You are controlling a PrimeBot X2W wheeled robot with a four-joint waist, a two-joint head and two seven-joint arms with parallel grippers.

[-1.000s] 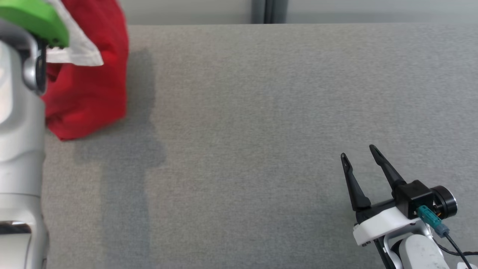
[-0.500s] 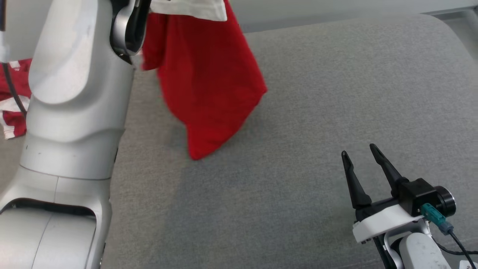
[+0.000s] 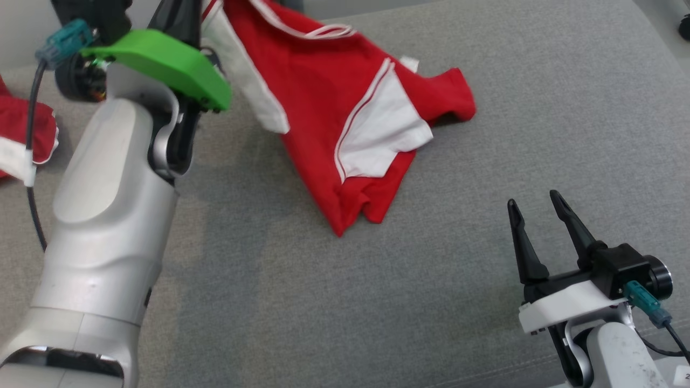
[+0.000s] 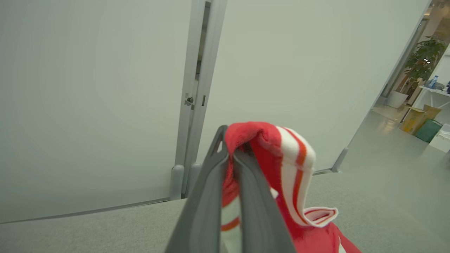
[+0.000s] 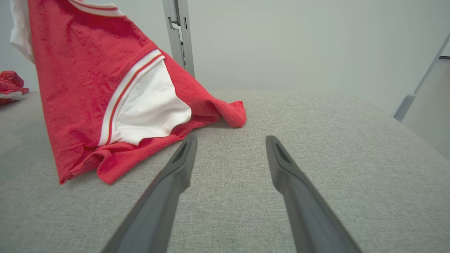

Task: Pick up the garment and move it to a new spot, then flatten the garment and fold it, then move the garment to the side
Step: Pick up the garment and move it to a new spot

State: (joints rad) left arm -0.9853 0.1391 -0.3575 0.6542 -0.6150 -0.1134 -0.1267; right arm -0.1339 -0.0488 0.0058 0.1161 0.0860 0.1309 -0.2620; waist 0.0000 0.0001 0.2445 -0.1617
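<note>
At the far left edge of the head view a second red-and-white cloth [image 3: 24,137] lies bunched on the grey tabletop [image 3: 377,302], well apart from the work. Just right of it the pale left forearm [image 3: 108,226] rises up the picture, capped by a bright green bracket [image 3: 161,64] with a teal plug and a dark cable beside it. The left gripper [image 4: 230,147] has its two dark fingers [image 4: 207,196] pressed together on a fold of the garment [image 3: 334,108], with red cloth and a white band with red stripes bulging over the fingertips in the left wrist view. The garment is red with white panels and thin striped trim. Its upper part hangs raised from that grip near the top of the head view, while its lower part is spread on the tabletop around the middle, with a rumpled point toward the robot and one corner reaching out to the right. Behind the tabletop stand pale wall panels joined by a grey post [image 4: 197,88]. At the lower right the right gripper [image 3: 532,198] sits low over bare tabletop, its fingers [image 5: 170,182] spread apart with nothing between them. They point up the view, and the garment's nearest edge lies ahead and to their left, not touching them.
</note>
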